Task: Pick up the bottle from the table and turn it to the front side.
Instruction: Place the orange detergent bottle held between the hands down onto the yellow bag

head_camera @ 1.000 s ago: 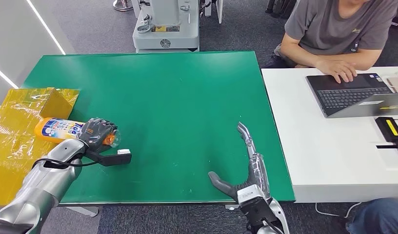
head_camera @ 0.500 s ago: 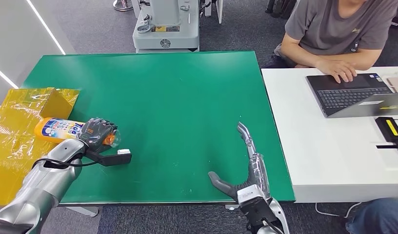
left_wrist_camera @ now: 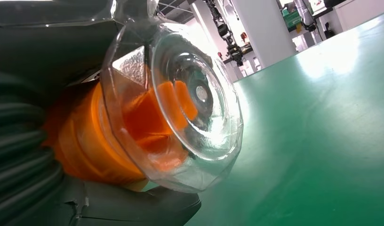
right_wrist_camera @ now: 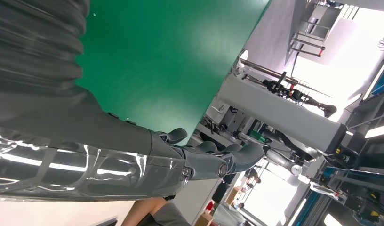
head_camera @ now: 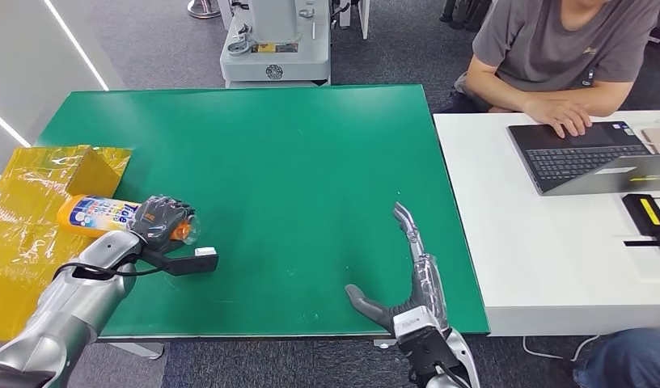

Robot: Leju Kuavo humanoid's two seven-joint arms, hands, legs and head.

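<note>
An orange bottle (head_camera: 96, 214) with a white and blue label lies on its side at the left edge of the green table (head_camera: 270, 162). My left hand (head_camera: 161, 218) grips its neck end. In the left wrist view the clear cap (left_wrist_camera: 180, 103) over the orange top sits close to the camera, with grey fingers (left_wrist_camera: 20, 174) wrapped around the orange neck. My right hand (head_camera: 408, 271) rests over the table's near right part, fingers stretched out straight and thumb spread, holding nothing. The right wrist view shows those straight fingers (right_wrist_camera: 213, 162) above the green surface.
Yellow crinkled wrapping (head_camera: 35, 202) lies to the left of the table under the bottle's base. A white table (head_camera: 553, 242) on the right carries a laptop (head_camera: 585, 153), where a person (head_camera: 553, 48) sits typing. A grey machine base (head_camera: 274, 48) stands behind the table.
</note>
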